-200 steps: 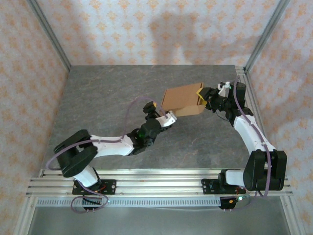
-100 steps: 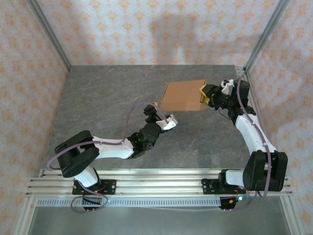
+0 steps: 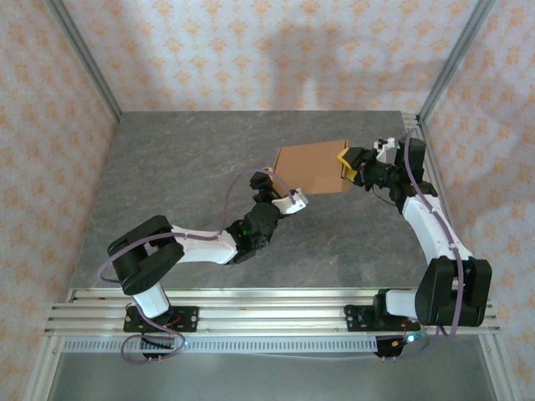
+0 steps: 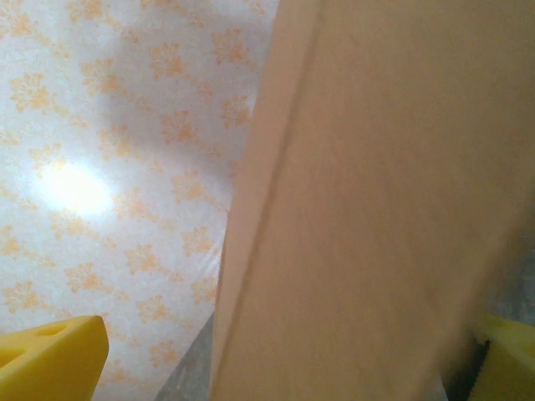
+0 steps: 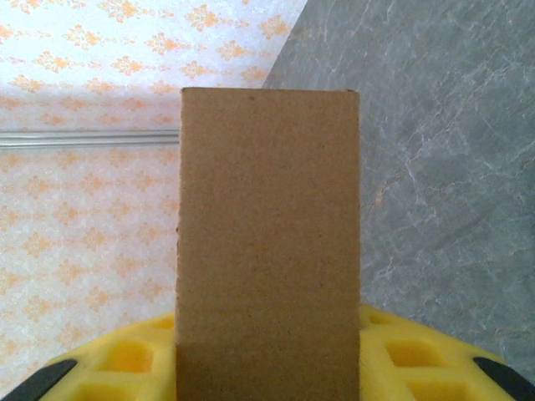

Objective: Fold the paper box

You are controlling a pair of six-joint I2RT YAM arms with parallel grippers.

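The plain brown cardboard paper box (image 3: 311, 170) was up off the grey stone-patterned surface (image 3: 167, 184), over its far right part; it was carried there by the right pincer (image 3: 344, 164), which was clamped on the box's right-hand edge. From the right wrist, the cardboard (image 5: 267, 234) stood straight out of the grip with a yellow finger on each side of it; that looked like a hold meant to keep the box steady in the air and present its free side to the other arm.

And the other arm was there; the left pincer (image 3: 280, 190) sat at the box's near-left corner, spread wide and gripping nothing. In the left wrist view the cardboard panel (image 4: 359, 209) ran up between the two yellow fingertips (image 4: 50, 359); there was a clear gap on the left, but whether the right one touched could not be told through the blur.

The box read as a shallow closed shape, so the folding seemed well along; whether the last flaps were tucked could not be told. The open pincer straddling that corner suggested a press or pinch was intended; the risk was the box twisting in a one-edge hold.
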